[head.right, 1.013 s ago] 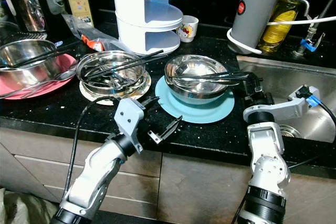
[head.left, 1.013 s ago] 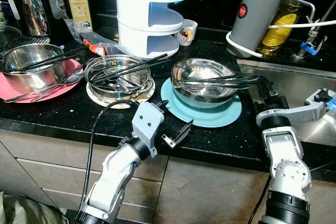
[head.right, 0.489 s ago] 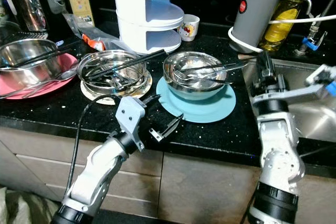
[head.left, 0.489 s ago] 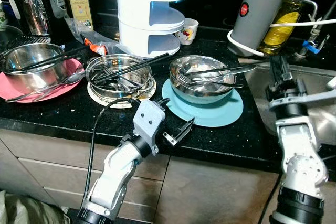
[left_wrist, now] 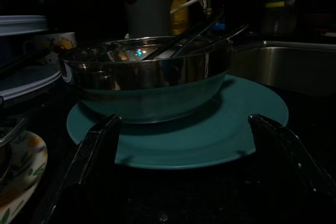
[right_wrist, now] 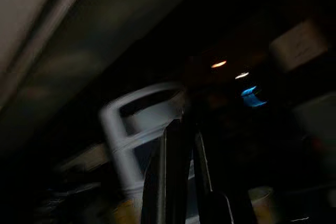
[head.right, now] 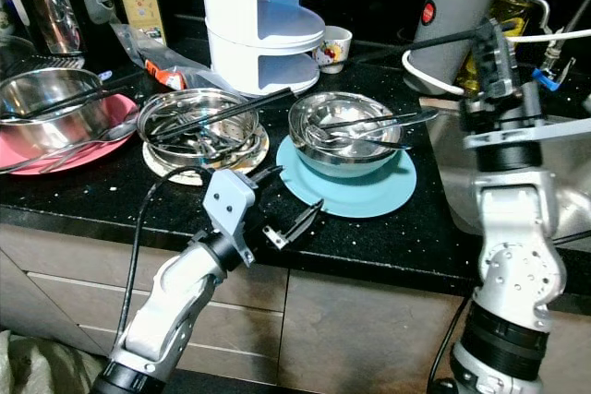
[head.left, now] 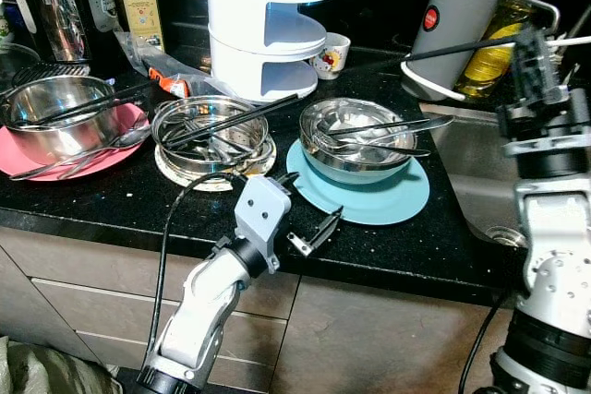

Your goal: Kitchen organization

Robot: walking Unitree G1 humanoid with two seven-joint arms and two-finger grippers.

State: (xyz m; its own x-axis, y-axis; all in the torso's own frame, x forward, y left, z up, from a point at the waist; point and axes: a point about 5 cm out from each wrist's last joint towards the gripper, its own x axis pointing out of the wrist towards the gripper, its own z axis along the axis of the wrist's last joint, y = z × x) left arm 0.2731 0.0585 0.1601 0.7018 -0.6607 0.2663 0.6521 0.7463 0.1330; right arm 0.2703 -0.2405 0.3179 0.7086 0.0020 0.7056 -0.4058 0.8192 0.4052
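right hand (head.right: 488, 48) lifted from steel bowl (head.left: 355, 140), clamped on black chopstick (head.left: 452, 47); left hand (head.left: 309, 219) spread, empty.

Head views bright & sharp, glare on steel, wrist views dark, right blurred

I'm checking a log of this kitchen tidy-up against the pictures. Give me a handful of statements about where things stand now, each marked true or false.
1. The right tool is raised over the sink edge, holding black chopsticks. True.
2. The steel bowl with cutlery stands on a pink plate. False: it stands on the teal plate; another bowl sits on the pink plate.
3. The left tool is open, near the front edge of the teal plate. True.
4. The small cup lies in the sink. False: it stands on the counter beside the white tiered rack.
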